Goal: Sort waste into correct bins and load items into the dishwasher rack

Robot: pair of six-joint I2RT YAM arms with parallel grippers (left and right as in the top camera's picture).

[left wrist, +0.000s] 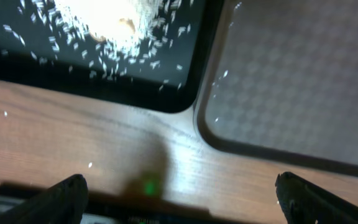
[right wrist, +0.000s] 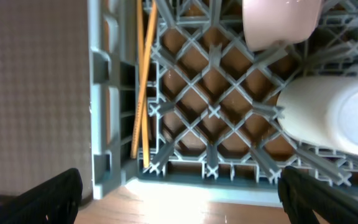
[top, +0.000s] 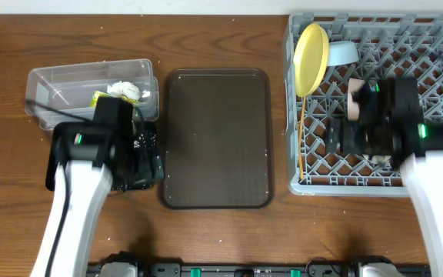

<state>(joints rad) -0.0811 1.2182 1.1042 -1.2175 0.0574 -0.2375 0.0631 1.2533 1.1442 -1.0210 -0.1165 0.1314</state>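
Left arm reaches up from the near edge and hangs over the black tray, wrist camera looking straight down. Rice scraps lie heaped and scattered in that tray, and the clear tub just behind it holds the wrapper. From overhead the arm covers most of the black tray. The left gripper is spread wide over bare table, holding nothing. Over on the right, the right arm leans across the dishwasher rack, blurred and hiding the lattice under it. Its wrist view shows the chopsticks lying along the rack's left wall, the pale cup cut off at the top, and the white cup on the lattice. The right gripper has its fingers far apart, touching nothing. The yellow plate stands upright at the back, with the light blue bowl beside it.
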